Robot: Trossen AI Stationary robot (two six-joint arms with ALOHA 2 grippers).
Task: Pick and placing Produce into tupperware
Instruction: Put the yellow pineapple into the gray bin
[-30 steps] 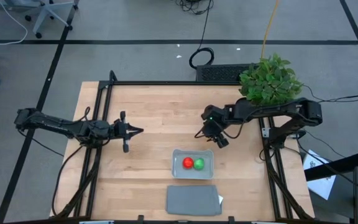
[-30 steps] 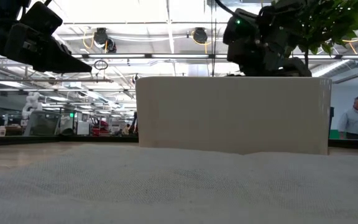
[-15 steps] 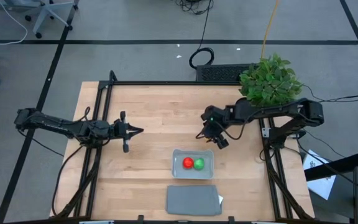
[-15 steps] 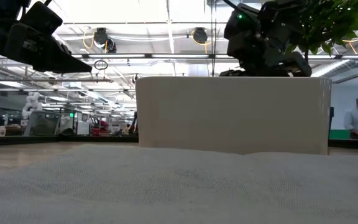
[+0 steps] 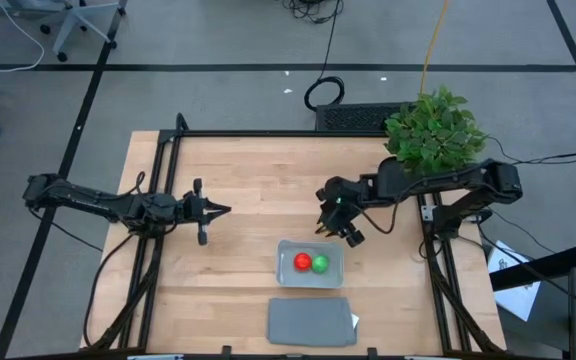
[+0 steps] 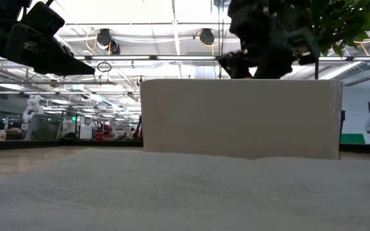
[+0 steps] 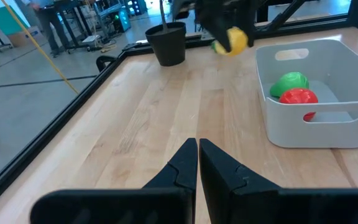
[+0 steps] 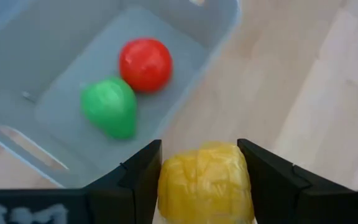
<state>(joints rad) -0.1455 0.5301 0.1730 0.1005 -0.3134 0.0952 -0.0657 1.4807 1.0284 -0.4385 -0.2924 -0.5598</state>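
The grey-blue tupperware (image 5: 286, 250) sits at the table's near middle, with the red piece (image 5: 302, 262) and the green piece (image 5: 320, 263) lying on its floor; both also show in the right wrist view, red piece (image 8: 145, 64) and green piece (image 8: 109, 106). My right gripper (image 5: 334, 222) hovers just beyond the container's far rim, shut on the yellow piece (image 8: 204, 180). My left gripper (image 5: 226, 210) waits shut over the table's left half, its fingers (image 7: 197, 152) pointing toward the tupperware (image 7: 347, 134). My right gripper pinches the yellow piece between its two fingers (image 8: 138, 180), one on each side of the piece's body (image 8: 169, 186). The fingers come from above, pointing down. The yellow piece (image 7: 232, 40) is lifted clear of the table, close to the container's far rim.
A flat grey cloth (image 5: 310, 322) lies at the near edge in front of the tupperware. The leafy potted plant (image 5: 435, 128) stands at the far right corner, its black pot (image 7: 168, 43) behind the right arm. Bare wood lies between the two grippers.
My right gripper has moved a little toward the table's left and toward the tupperware, carrying the yellow piece, and has turned slightly. The left arm has kept still.
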